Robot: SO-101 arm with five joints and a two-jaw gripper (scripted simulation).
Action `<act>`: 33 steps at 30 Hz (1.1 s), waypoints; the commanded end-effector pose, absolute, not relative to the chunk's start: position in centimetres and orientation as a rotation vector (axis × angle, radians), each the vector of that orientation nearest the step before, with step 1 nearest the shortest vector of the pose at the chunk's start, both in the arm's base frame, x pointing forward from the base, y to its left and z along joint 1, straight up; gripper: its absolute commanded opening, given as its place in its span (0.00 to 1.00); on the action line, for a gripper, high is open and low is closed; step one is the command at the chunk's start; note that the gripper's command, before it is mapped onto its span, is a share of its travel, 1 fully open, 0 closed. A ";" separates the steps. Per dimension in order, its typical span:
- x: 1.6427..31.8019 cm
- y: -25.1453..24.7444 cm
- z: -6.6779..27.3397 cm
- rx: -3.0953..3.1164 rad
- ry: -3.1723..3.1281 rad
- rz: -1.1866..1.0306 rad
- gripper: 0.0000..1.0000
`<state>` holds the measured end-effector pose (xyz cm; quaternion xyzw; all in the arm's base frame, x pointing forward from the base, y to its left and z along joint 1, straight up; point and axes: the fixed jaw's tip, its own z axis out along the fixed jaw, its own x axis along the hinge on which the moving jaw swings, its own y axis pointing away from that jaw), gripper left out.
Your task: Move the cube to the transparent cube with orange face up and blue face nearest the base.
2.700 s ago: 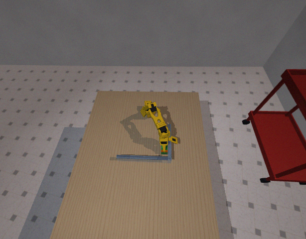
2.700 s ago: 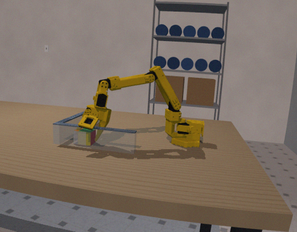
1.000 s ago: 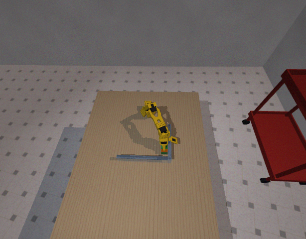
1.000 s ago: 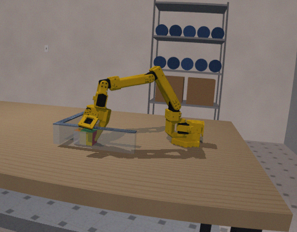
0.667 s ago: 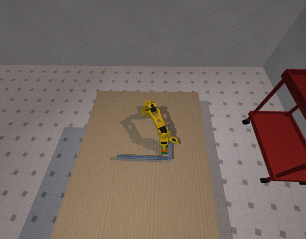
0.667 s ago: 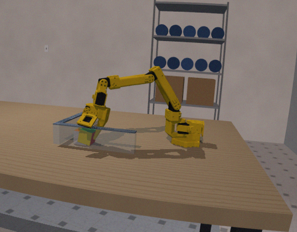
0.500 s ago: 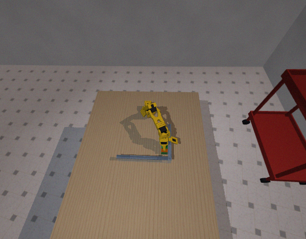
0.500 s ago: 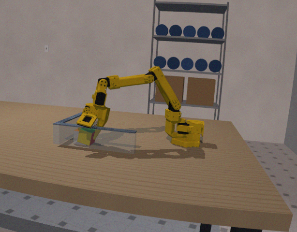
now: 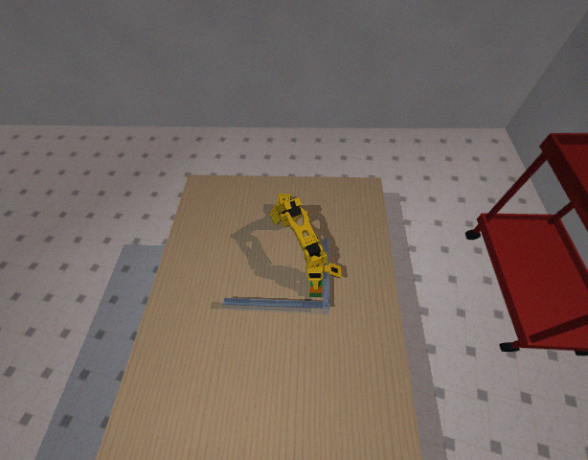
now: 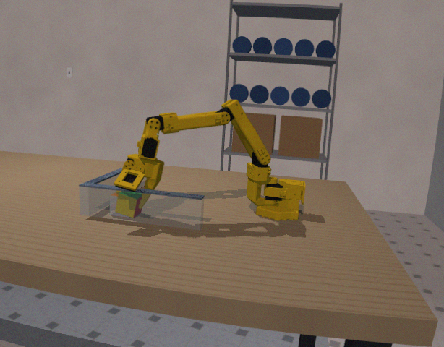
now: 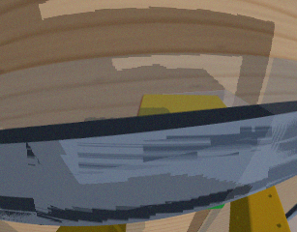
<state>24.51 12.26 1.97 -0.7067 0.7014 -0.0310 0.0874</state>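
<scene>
the top view looks down steeply from high and far, taking in most of the long wooden table (image 9: 264, 356) and the tiled floor. the exterior view stands low, nearer, beside the table, facing the yellow jointed arm (image 10: 199, 121) sidelong; both share it. the wrist view sits close against the translucent grey-blue wall (image 11: 148, 155).

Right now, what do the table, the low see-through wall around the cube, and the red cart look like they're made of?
Table: looks like light wood, matte, with straight grain lines along it. Wall: seems glass or clear plastic, since the cube shows through it; its dark top edge looks like metal or plastic. Cart: probably painted metal, with thin red bars and flat trays.
</scene>
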 end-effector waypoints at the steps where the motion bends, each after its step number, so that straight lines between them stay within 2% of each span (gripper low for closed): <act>1: 25.2 12.5 3.1 -2.067 2.051 -0.117 0.22; 10: 25.3 12.6 3.5 -2.067 2.051 -0.117 0.22; 33: 25.0 12.4 8.0 -2.066 2.050 -0.118 0.22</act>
